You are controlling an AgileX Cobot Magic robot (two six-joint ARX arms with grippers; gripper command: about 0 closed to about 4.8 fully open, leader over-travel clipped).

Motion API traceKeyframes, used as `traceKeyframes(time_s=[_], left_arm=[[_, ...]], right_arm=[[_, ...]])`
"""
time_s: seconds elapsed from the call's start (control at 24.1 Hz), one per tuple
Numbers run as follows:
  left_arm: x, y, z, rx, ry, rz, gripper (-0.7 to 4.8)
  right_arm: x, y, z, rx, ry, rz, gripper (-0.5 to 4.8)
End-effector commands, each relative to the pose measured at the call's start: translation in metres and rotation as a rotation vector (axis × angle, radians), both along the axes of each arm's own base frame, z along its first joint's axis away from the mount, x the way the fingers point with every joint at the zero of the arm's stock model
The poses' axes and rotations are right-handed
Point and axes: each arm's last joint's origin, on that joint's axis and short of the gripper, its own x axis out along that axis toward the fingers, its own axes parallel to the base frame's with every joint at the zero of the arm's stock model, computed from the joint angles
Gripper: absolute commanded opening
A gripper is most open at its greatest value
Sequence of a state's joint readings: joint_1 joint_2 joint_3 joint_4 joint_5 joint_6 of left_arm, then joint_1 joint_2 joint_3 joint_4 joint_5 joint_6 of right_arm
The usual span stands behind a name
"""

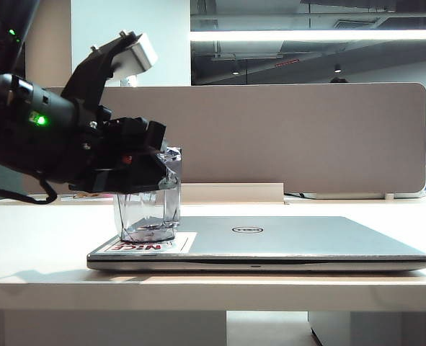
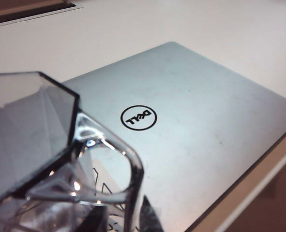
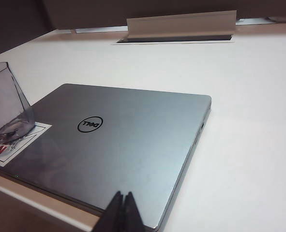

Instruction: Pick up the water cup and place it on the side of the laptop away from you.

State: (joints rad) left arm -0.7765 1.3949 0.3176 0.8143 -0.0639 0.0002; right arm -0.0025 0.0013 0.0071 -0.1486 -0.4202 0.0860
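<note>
Resting at the table's (image 1: 32,231) near edge, the closed laptop (image 1: 292,238) lies flat before you, lid logo up. On its left corner, over the white-and-red sticker (image 1: 151,246), you see the water cup (image 1: 149,209) standing upright. Your left gripper (image 1: 151,162) sits at the cup's upper part; the fingers appear to flank the handle, but you cannot tell whether they grip it. Your right gripper (image 3: 122,212) is held short of the laptop, fingertips pressed together, holding nothing. Beyond the laptop you see a grey partition (image 1: 306,137).
</note>
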Motion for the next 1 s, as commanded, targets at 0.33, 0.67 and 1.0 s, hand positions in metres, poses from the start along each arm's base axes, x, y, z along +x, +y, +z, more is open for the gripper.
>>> traceKeyframes(time_s=[0.33, 0.67, 1.0], left_arm=[[0.001, -0.002, 0.004, -0.027, -0.019, -0.024, 0.79], [0.004, -0.006, -0.003, -0.024, -0.009, -0.041, 0.79], [0.006, -0.008, -0.006, -0.043, -0.029, -0.041, 0.46]], right_arm=[[0.000, 0.000, 0.000, 0.000, -0.009, 0.001, -0.08], [0.000, 0.000, 0.000, 0.000, -0.009, 0.002, -0.08], [0.000, 0.000, 0.000, 0.001, -0.009, 0.002, -0.08]])
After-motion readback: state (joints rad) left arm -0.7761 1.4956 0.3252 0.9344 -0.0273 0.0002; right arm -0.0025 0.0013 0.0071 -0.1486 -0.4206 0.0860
